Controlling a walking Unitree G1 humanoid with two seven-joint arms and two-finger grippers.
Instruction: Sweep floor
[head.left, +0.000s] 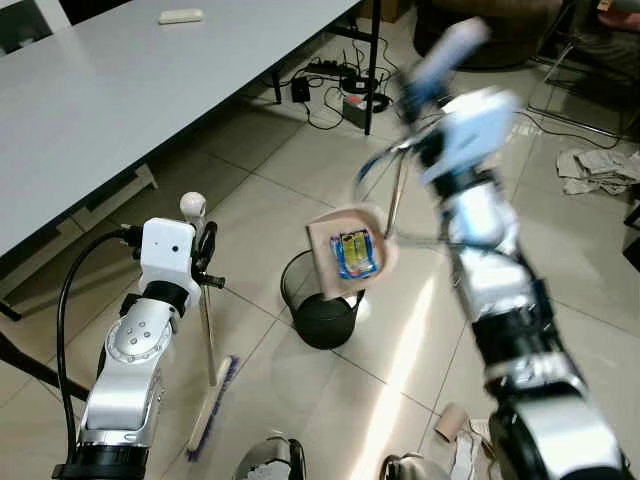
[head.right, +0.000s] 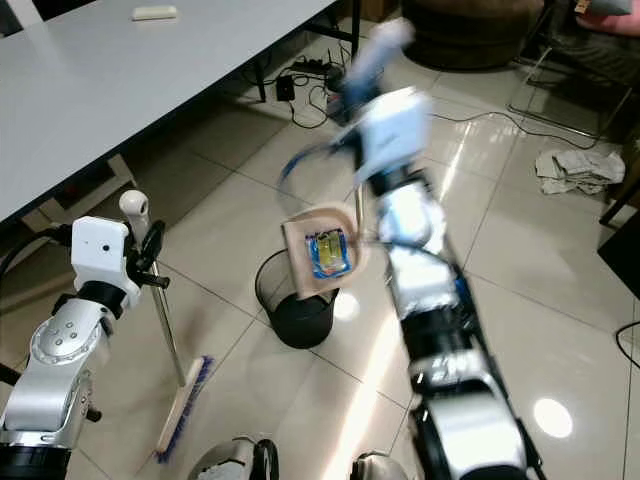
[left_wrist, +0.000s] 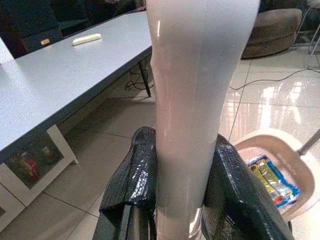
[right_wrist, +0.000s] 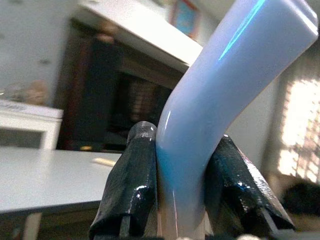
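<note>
I am holding the right gripper (right_wrist: 180, 210) clamped on the dustpan handle (right_wrist: 225, 90), tilting the light, rigid dustpan (head.left: 352, 252) over the bin (head.left: 322, 305), while the left gripper (left_wrist: 180, 200) is clasping the slick broom handle (left_wrist: 195, 100) upright beside it.

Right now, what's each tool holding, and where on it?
Left tool: shut on the broom, on its pale handle near the top. Right tool: shut on the dustpan, on the light-blue handle's bend; a wrapper lies in the pan, above the black bin.
</note>
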